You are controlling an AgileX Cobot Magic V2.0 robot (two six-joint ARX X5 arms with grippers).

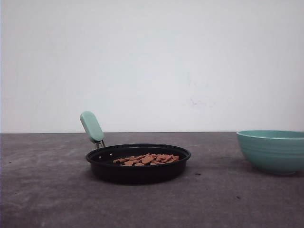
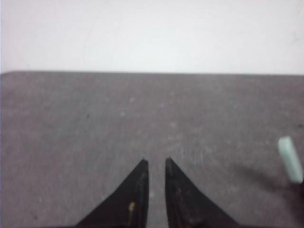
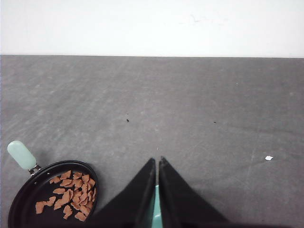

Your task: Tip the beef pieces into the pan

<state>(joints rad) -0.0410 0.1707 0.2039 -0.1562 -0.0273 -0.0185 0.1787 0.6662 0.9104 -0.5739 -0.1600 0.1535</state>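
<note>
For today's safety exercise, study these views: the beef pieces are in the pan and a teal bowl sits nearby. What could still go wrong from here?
1. The pan's mint-green handle sticks up toward the left side; a passing arm might catch it and tip the pan.
2. The beef pieces lie in a shallow pan, so a bump could scatter them.
3. The right claw hangs directly over the teal bowl; dropping lower could knock it.

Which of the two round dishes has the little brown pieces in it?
The black pan with the mint-green handle holds the beef pieces. The teal bowl, off to its right, has no handle, and its inside is hidden from the front view.
</note>
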